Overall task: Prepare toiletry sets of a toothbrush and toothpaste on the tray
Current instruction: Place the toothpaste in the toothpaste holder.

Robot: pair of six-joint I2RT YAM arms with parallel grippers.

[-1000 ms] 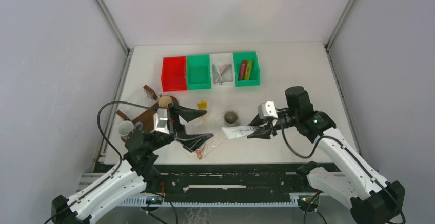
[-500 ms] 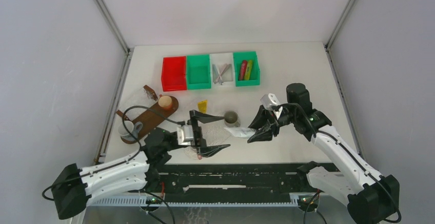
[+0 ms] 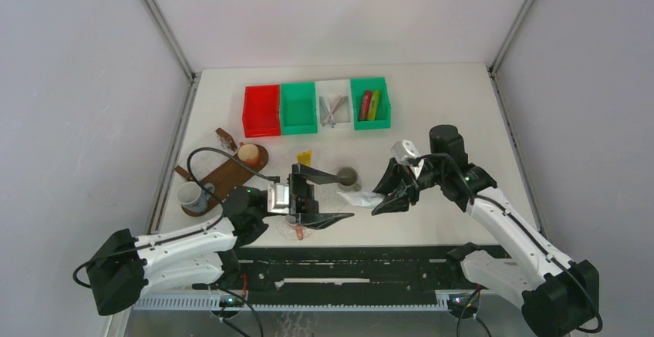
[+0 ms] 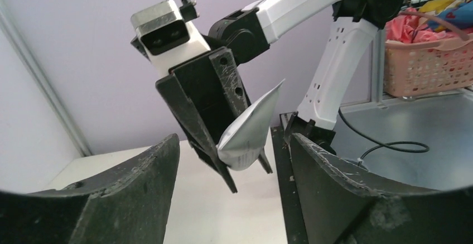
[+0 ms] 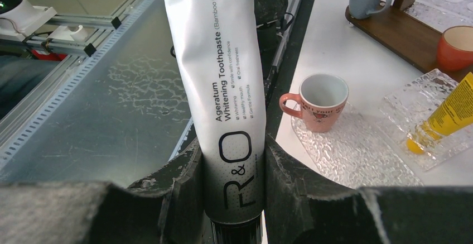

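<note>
A white toothpaste tube (image 5: 223,87) sits clamped near its black cap in my right gripper (image 5: 234,183). From above, that gripper (image 3: 383,198) holds the tube (image 3: 357,197) level over the table, flat end pointing left. My left gripper (image 3: 345,195) stands open facing it, its jaws either side of the tube's flat end (image 4: 249,127) without touching it. A yellow tube (image 3: 305,157) lies on a clear glass tray (image 3: 296,166). Toothbrushes (image 3: 332,109) lie crossed in the white bin. Red and yellow tubes (image 3: 369,106) rest in the right green bin.
A pink cup (image 5: 321,101) stands on a second glass tray (image 5: 357,149) under my left arm. A grey cup (image 3: 348,176) sits mid-table. A wooden board (image 3: 220,181) at the left carries an orange cup (image 3: 248,153) and a white mug (image 3: 189,194). Red (image 3: 261,110) and green (image 3: 298,109) bins stand behind.
My left gripper swung right from over the glass tray to face the tube, and its jaws narrowed a little. The right gripper tilted slightly, still holding the tube.
</note>
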